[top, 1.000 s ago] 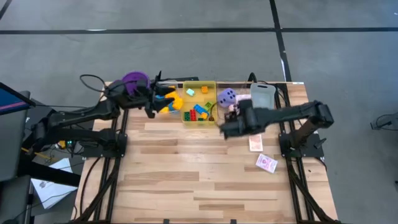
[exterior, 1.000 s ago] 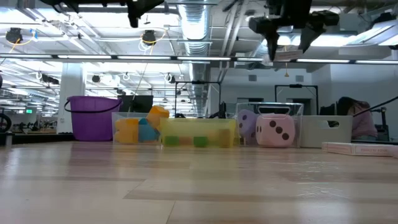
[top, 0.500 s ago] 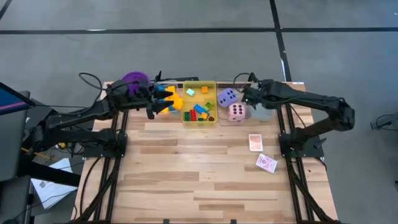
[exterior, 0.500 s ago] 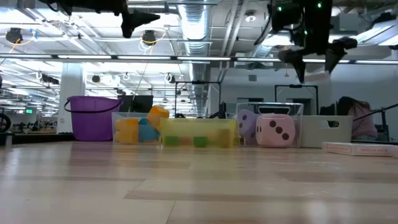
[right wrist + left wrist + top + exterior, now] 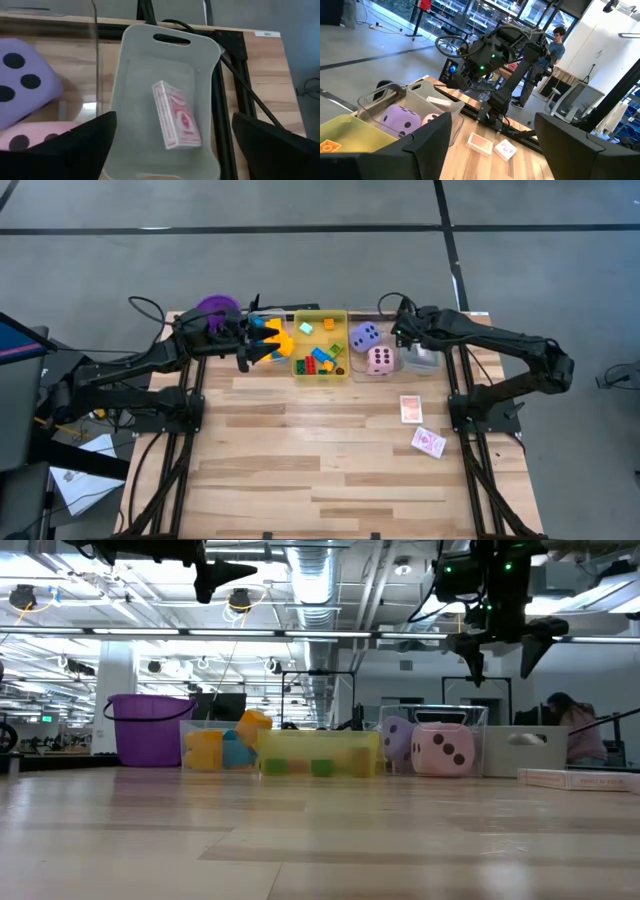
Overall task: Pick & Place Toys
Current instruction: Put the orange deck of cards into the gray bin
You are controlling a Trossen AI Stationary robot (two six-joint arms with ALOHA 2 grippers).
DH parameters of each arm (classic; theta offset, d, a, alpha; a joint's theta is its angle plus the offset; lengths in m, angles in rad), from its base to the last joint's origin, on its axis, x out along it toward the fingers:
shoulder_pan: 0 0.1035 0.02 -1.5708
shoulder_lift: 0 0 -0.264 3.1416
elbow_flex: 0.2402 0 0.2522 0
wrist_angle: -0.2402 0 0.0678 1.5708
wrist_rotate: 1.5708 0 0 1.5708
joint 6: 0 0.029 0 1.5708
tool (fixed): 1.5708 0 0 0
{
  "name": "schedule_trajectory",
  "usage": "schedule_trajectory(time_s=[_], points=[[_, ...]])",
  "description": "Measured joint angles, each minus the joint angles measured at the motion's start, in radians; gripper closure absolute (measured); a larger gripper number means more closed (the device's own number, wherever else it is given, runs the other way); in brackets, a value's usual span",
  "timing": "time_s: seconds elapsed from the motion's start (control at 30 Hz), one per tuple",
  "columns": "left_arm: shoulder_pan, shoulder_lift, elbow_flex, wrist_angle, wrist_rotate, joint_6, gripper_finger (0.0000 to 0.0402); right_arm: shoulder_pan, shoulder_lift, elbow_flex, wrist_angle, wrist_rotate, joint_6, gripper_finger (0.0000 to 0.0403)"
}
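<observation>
Jaws of the right gripper (image 5: pixel 401 332) spread and empty above the grey tray (image 5: pixel 131 107) with one card pack (image 5: pixel 176 121) already inside, left gripper (image 5: pixel 243 340) likewise parted over the blocks (image 5: pixel 318 361); two card packs (image 5: pixel 411 409) left on the worktop (image 5: pixel 300 460).

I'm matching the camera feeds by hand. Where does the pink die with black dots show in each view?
High view: pink die with black dots, right of the yellow tray.
Low view: right of centre.
Left wrist view: pink sliver beside the purple die.
Right wrist view: bottom-left corner.
Shared landmark: purple die.
</observation>
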Motion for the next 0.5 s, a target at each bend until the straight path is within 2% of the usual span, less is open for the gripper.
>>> schedule_trajectory(time_s=[0.13, 0.23, 0.37, 0.5], points=[[0.000, 0.000, 0.000, 0.000, 0.000, -0.002, 0.0124, 0.002, -0.002, 0.000, 0.006, -0.001, 0.001, 0.0008], [0.000, 0.000, 0.000, 0.001, 0.000, -0.002, 0.0124, 0.047, -0.002, 0.000, 0.016, -0.029, 0.003, 0.0006], [-0.006, 0.000, 0.000, 0.001, 0.000, -0.002, 0.0124, 0.187, -0.002, 0.000, 0.017, -0.045, 0.075, 0.0010], [-0.008, 0.000, 0.000, 0.001, 0.000, -0.002, 0.0124, 0.371, -0.002, 0.000, -0.017, -0.019, 0.289, 0.0015]])
